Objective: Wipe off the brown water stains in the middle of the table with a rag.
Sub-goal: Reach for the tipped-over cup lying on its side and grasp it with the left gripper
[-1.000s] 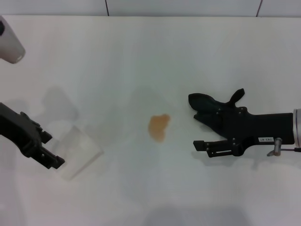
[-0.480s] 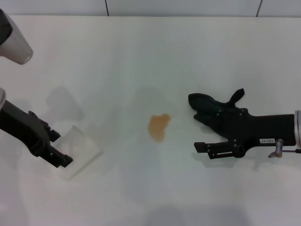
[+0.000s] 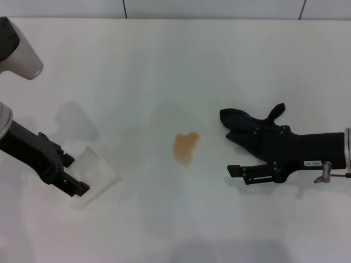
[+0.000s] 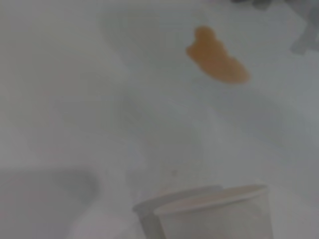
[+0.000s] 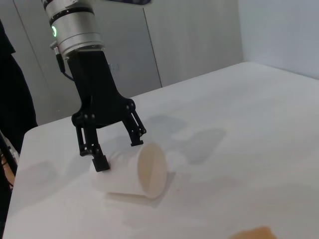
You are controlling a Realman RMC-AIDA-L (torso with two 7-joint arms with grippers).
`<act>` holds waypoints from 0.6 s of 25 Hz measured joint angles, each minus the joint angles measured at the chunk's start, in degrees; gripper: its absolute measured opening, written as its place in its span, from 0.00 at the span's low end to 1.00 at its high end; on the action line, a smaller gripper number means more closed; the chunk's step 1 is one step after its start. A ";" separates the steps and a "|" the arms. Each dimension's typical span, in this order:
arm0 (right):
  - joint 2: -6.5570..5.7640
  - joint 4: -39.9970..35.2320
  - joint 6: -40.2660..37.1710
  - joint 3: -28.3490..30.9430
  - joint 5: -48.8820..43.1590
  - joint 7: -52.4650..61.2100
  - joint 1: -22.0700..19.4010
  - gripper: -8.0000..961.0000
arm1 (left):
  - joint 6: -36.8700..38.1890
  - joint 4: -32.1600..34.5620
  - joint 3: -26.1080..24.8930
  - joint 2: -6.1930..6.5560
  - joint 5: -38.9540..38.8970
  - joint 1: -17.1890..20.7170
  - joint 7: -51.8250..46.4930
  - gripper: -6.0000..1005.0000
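Right claw (image 3: 237, 149) reaches level, spread over rag (image 3: 244, 123).

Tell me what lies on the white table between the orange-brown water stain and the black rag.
Nothing: in the head view, only bare white table separates the orange-brown water stain from the black rag.

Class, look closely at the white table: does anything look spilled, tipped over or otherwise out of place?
Two things. A small orange-brown liquid blotch sits spilled mid-table. A white cup lies tipped on its side under the open left claw. The black cloth rag lies beside the stain.
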 joint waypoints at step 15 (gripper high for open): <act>-0.01 0.08 0.00 0.03 0.00 0.00 -0.09 0.85 | -2.94 -3.02 -0.06 -0.43 -0.05 -0.40 1.49 0.84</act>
